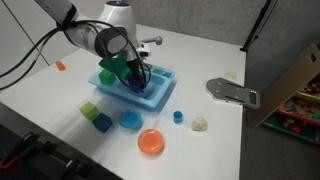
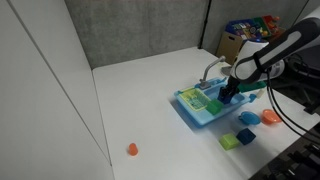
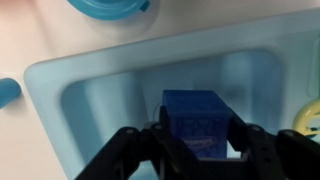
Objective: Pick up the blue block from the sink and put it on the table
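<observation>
The dark blue block sits in the light blue sink, directly between my gripper's two black fingers, which press on its left and right sides. In both exterior views the gripper reaches down into the sink on the white table; there the block shows between the fingers. I cannot tell whether the block still rests on the basin floor.
A grey faucet stands at the sink's back. In front lie a green cube, a navy blue cube, a round blue bowl, an orange bowl and a tiny blue cylinder. A grey metal piece lies near the table's edge.
</observation>
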Tool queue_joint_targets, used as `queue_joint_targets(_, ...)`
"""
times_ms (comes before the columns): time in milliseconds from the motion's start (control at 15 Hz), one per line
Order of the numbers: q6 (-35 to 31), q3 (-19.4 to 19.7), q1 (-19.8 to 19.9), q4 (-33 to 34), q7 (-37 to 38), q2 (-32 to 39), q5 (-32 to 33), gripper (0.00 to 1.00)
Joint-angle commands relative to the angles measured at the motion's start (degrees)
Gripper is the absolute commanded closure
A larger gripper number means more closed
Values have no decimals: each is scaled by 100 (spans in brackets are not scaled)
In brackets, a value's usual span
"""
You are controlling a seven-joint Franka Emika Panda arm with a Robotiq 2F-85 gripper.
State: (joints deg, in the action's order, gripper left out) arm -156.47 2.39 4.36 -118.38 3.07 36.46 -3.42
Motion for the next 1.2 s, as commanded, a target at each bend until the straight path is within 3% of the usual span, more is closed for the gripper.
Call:
queue_joint_targets(0, 331, 43, -27, -299, -181, -571, 151, 70)
queue_joint_targets(533, 992, 137, -58, -568, -247, -1387, 474, 70)
queue_joint_targets(1133, 1176, 654, 242, -945, -318, -1920, 816, 70)
